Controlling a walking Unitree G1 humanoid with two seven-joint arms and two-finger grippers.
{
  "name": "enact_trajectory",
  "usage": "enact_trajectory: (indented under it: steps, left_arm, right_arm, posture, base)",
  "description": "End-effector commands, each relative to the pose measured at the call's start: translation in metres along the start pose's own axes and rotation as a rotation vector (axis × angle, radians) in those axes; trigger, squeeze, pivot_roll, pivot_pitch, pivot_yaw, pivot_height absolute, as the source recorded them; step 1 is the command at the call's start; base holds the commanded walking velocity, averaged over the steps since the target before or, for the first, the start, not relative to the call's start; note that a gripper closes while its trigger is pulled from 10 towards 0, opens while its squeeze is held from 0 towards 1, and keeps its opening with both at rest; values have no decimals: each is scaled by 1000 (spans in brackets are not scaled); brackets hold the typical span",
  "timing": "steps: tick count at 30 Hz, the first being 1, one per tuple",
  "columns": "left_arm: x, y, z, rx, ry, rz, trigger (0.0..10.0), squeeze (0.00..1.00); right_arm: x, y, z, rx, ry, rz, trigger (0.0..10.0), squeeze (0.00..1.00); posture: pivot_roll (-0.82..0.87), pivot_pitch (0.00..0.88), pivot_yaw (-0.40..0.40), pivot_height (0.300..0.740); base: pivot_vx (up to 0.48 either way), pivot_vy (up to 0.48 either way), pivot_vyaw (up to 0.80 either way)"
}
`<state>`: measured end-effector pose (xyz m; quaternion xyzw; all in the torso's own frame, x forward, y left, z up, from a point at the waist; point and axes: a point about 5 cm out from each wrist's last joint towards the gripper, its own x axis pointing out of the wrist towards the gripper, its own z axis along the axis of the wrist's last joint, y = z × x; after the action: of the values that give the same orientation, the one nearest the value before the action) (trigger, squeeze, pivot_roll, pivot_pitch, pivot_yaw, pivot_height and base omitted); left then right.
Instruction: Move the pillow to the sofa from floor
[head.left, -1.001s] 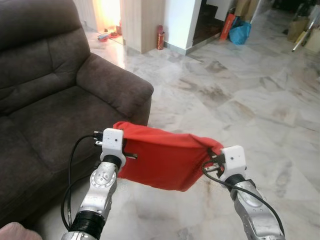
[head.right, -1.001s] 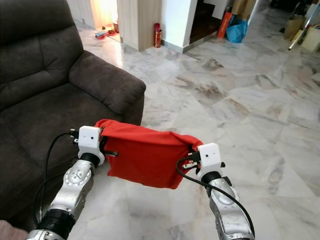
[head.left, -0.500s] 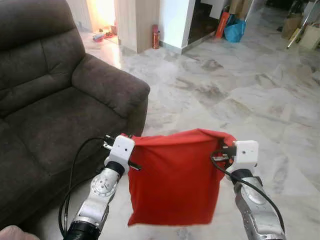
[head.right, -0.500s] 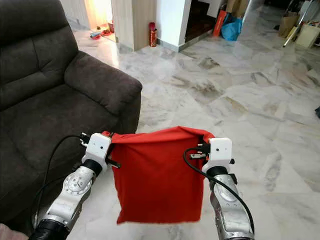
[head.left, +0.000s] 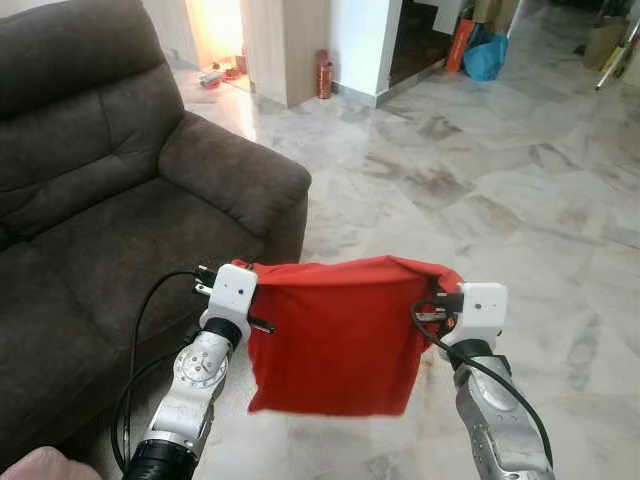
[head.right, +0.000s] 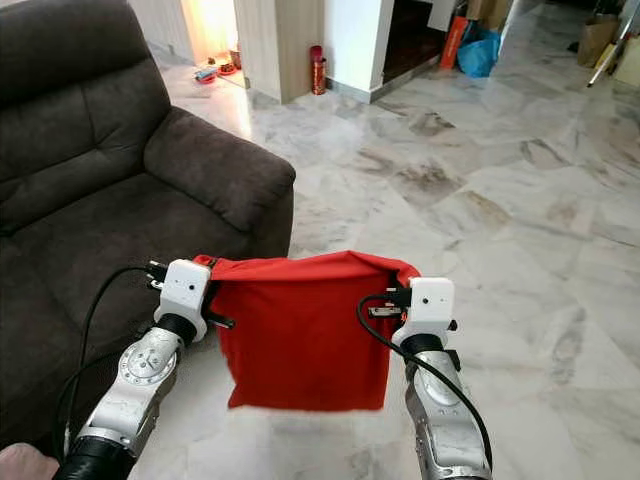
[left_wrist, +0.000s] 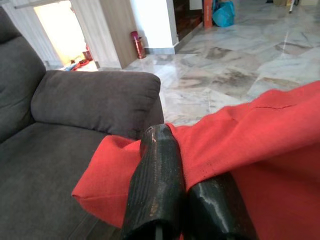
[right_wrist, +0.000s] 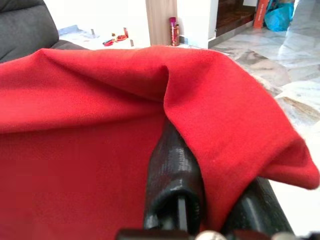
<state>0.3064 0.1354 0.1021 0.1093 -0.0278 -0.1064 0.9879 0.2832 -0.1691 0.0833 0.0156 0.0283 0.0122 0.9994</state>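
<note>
— What's on the left side there?

— A dark brown sofa (head.left: 110, 190) takes up the upper left of the frame, its armrest reaching toward the middle. The seat cushion is bare.

— And the red thing?

— That's the pillow (head.left: 335, 335), lower centre of the frame. It hangs in the air above the marble floor (head.left: 500, 190), just in front of the sofa's armrest, limp like a flat cloth, its top edge stretched between the two arms.

— Who's got hold of it?

— Both. The left hand (left_wrist: 182, 165) is clamped on the pillow's upper left corner; from the wrist you see the two black fingers (left_wrist: 155, 185) pressed together with red fabric pinched between them. The right hand (right_wrist: 210, 175) is closed on the upper right corner, the cloth folded over its fingers.

— Anything further right?

— Open marble floor. At the top of the frame a red bottle (head.left: 324, 75) stands by a wooden pillar, and farther right a blue bag (head.left: 487, 57) sits near a dark doorway.
</note>
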Motion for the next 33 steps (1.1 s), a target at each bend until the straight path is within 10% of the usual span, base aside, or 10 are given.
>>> enact_trajectory:
  steps: [1, 33]
  left_arm:
    - [1, 15, 19, -11, -90, 77, 10000, 0]
    - [-3, 16, 16, -33, -82, 63, 10000, 0]
  right_arm:
    - [3, -12, 17, -3, -81, -56, 10000, 0]
    - [5, -13, 15, -15, -55, -81, 10000, 0]
  posture:
    - [47, 0, -21, 740]
    - [43, 0, -30, 740]
  base:
    - [0, 0, 0]
    - [325, 0, -114]
